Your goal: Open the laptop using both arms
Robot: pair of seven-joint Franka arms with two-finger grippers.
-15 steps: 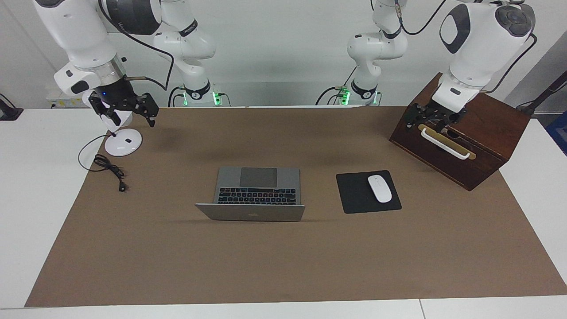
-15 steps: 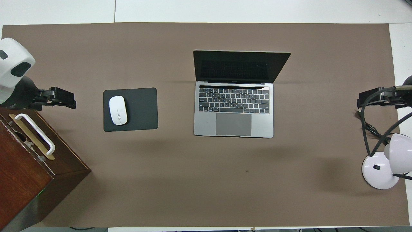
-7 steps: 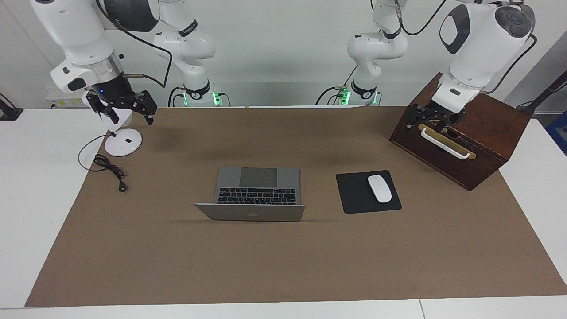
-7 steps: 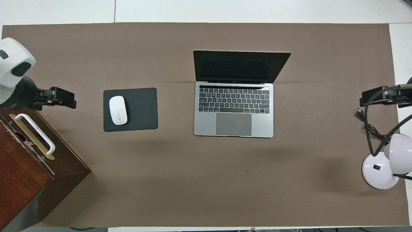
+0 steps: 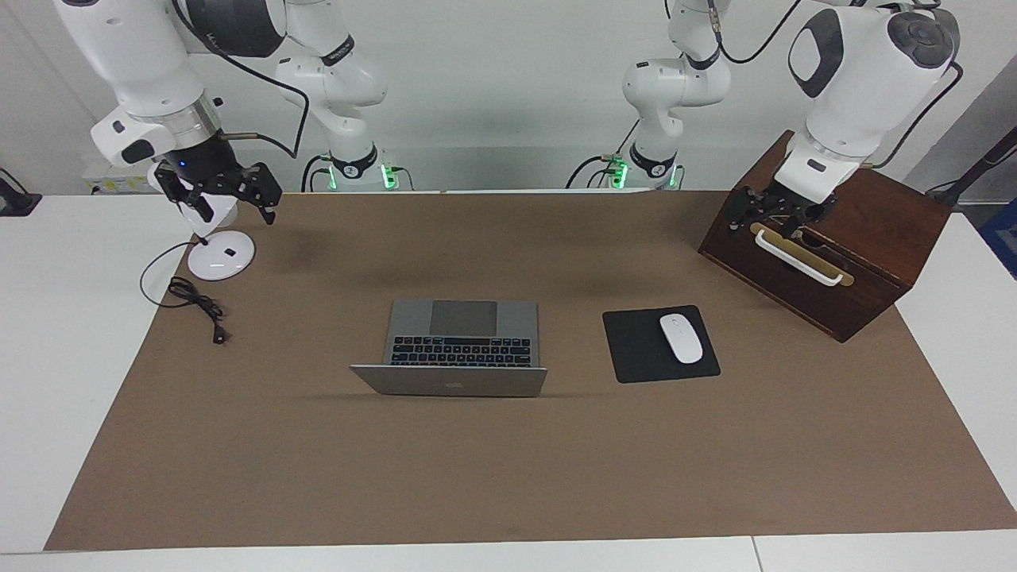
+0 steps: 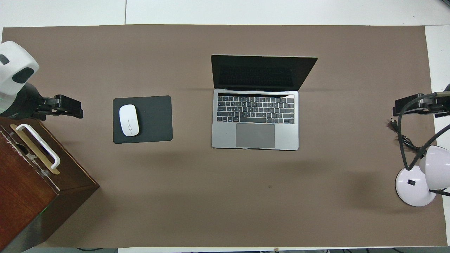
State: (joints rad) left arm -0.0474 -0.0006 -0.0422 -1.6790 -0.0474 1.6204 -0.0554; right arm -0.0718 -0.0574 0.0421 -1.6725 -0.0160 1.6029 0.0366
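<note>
The silver-grey laptop (image 5: 461,342) stands open in the middle of the brown mat, its keyboard and trackpad toward the robots and its dark screen (image 6: 260,73) raised. The lid's back with the apple logo shows in the facing view. My right gripper (image 5: 221,200) hangs open and empty in the air over the white lamp at the right arm's end of the table; it also shows in the overhead view (image 6: 415,105). My left gripper (image 5: 777,216) hangs open and empty over the wooden box's handle; it also shows in the overhead view (image 6: 68,107). Both grippers are well apart from the laptop.
A white mouse (image 6: 129,120) lies on a black mouse pad (image 6: 154,119) beside the laptop, toward the left arm's end. A dark wooden box (image 5: 866,238) with a white handle stands at that end. A white desk lamp (image 6: 416,186) and its black cable (image 5: 195,302) are at the right arm's end.
My right gripper has barely moved. The left gripper and the laptop have barely moved.
</note>
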